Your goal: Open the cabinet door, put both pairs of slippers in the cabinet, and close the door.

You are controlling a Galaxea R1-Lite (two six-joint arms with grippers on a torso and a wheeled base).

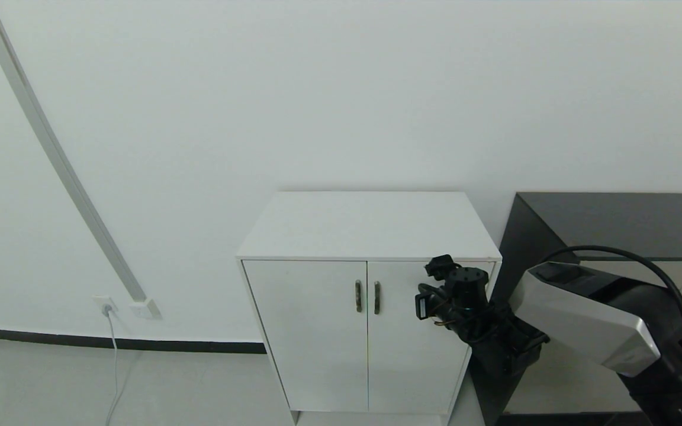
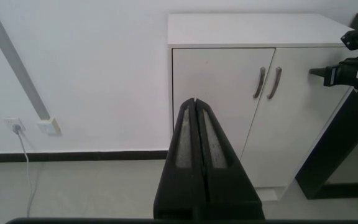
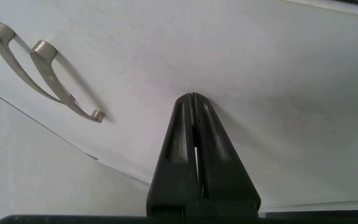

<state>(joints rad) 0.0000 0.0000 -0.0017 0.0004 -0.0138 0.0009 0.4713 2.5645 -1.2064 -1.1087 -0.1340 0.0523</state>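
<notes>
White cabinet (image 1: 317, 331), shut, stands against the wall (image 1: 341, 89). My right end effector (image 3: 194, 97), clenched empty, sits close before the right door (image 3: 278, 68); my left end effector (image 2: 194, 102), clenched too, is well apart.

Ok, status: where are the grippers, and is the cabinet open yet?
Left gripper shut, empty, back from the cabinet. Right gripper shut, empty, near the right door, beside its handle. Cabinet closed. Black unit stands on that side.
</notes>
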